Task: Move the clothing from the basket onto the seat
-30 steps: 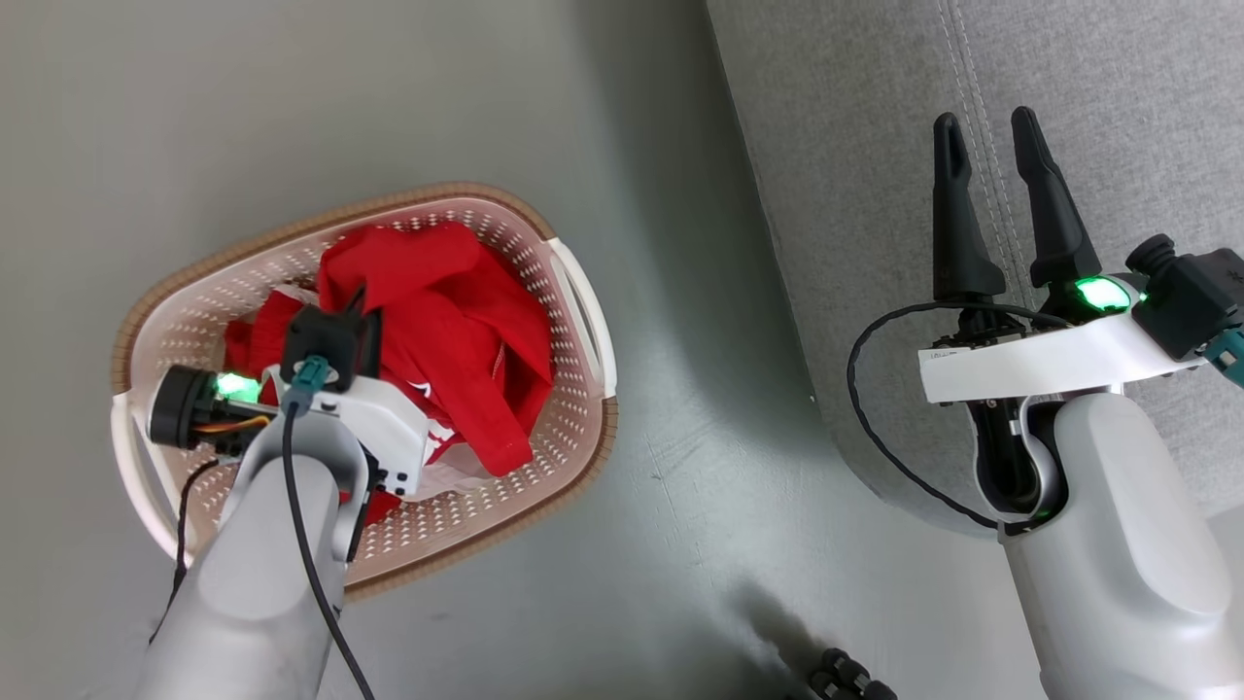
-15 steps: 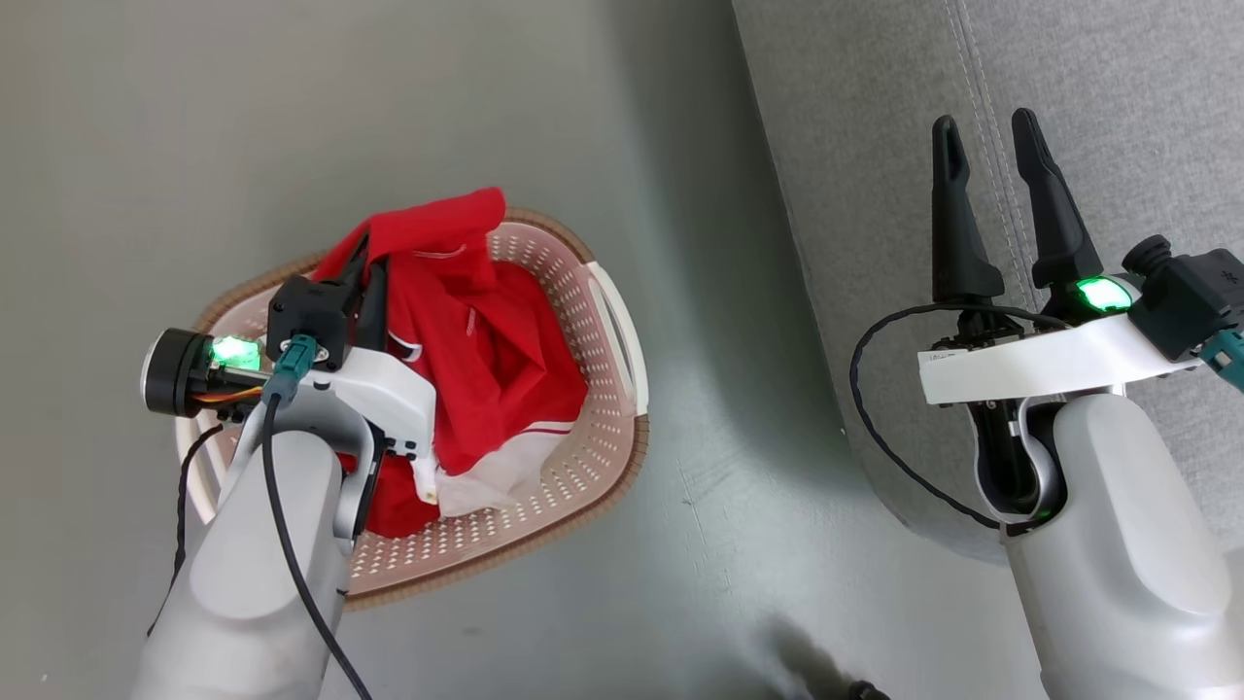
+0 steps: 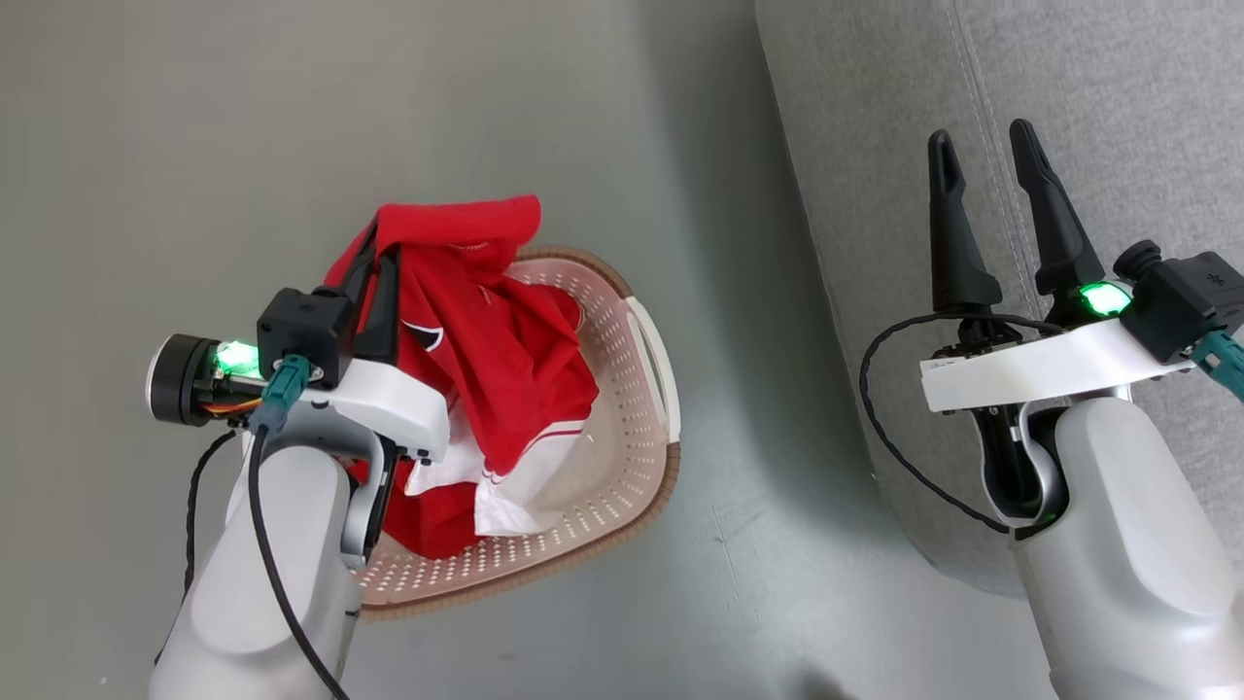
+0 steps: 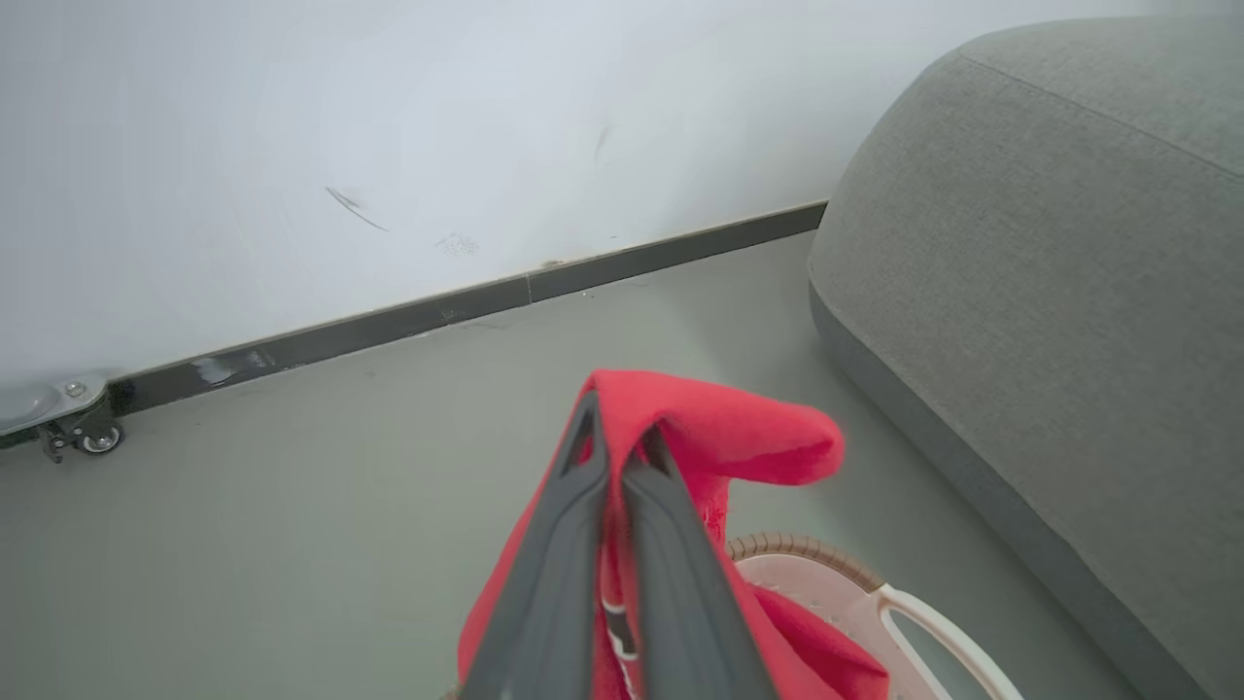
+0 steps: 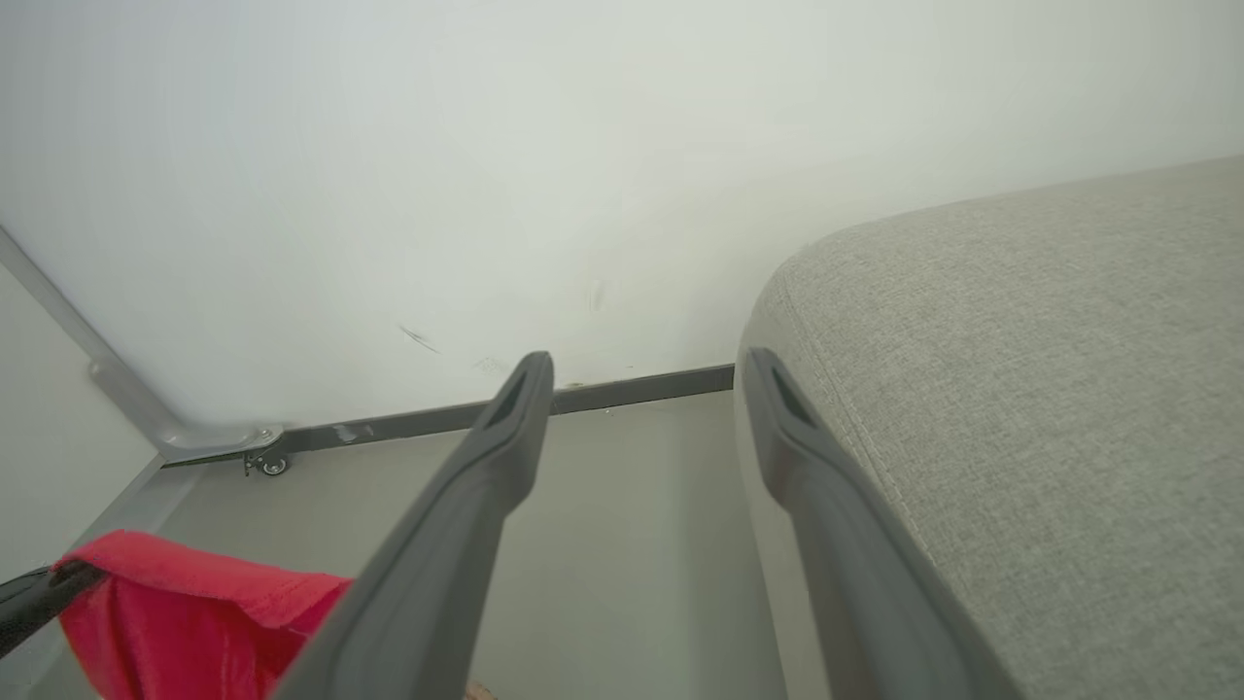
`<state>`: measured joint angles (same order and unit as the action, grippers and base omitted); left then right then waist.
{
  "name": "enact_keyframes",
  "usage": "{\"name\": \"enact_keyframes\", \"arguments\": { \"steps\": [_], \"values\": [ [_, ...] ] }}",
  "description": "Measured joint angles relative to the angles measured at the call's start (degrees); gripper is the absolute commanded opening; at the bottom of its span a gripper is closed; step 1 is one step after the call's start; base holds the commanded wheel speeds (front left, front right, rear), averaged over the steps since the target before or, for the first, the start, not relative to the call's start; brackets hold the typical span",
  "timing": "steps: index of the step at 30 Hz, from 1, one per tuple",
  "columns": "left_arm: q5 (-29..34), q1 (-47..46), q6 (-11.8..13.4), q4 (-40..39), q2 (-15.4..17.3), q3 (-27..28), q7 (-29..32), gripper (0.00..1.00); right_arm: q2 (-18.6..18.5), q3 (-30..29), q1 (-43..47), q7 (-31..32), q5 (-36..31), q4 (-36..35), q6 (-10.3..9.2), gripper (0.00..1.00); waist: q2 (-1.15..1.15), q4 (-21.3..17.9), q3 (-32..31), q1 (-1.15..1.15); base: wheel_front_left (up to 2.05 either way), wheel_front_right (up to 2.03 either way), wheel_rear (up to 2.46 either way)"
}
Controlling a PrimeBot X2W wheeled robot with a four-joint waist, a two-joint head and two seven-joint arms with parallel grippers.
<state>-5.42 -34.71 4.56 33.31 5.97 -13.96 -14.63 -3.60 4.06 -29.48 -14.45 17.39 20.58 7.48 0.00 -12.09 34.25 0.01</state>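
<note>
- Grip first: left claw (image 3: 379,248) is clamped tight on a pinch of the red clothing (image 3: 491,340). The fabric folds over its tips and the rest of the bundle hangs down into the basket (image 3: 637,476). Right claw (image 3: 982,146) is spread wide with nothing in it, hovering over the seat (image 3: 1127,117) edge.
- Worry one: it's only a small pinch of thin fabric, so I reckon it could slide out on a quick swing.
- Worry two: the low white hem sits inside the basket, so it may snag the handle (image 3: 653,360) and drag or tip the basket. It could also pull a second piece along that drops on the floor (image 3: 292,117).
- Worry three: swinging right without enough height could wipe the bundle against the seat's rounded side instead of landing it on top.
- Room: bare floor between basket and seat, wall (image 4: 292,146) well behind, so the path looks open. Right claw stands close to the drop area though.
</note>
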Motion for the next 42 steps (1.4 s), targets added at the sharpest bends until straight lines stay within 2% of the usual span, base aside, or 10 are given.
{"name": "enact_keyframes", "arguments": {
  "steps": [21,42],
  "values": [
    [-1.6,4.5,-0.1,-9.5,-1.4,1.6,0.0,0.00,-1.1,2.2,0.4,0.0,-0.2,3.0,0.00,1.00,0.00,4.8,-10.0,0.00,0.00,0.00,0.00],
    [-5.1,11.3,-1.6,-13.8,-2.8,3.5,0.0,0.00,-2.2,3.6,7.5,0.0,1.0,5.8,0.00,1.00,0.00,8.9,-22.5,0.00,0.00,0.00,0.00]
  ]
}}
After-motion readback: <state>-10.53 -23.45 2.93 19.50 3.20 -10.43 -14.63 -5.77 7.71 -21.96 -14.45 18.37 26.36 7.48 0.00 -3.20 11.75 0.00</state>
